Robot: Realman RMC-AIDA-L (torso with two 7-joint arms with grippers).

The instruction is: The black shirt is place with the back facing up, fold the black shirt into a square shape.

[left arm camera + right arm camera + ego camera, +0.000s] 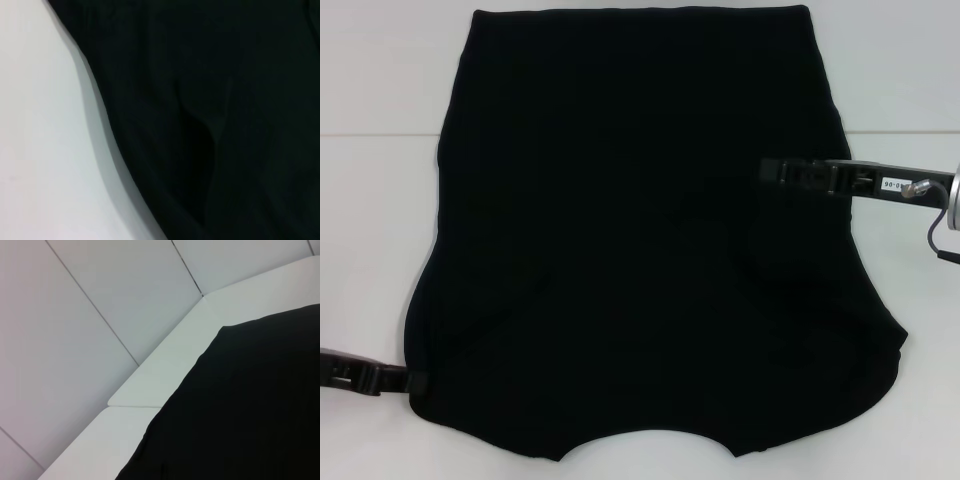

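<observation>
One garment covers most of the white bench (380, 120): the black shirt (640, 260), spread flat with its straight hem toward the far edge and its curved neckline at the near edge. Its sleeves seem folded in over the body (faint ridges show on the cloth). The left gripper (417, 381) sits low at the near left corner of the shirt, its tip touching the fabric edge; whether its jaws are apart or together I cannot tell. The right gripper (767, 170) reaches in from the right edge, over the shirt's right side; its jaws' state is equally unclear.
</observation>
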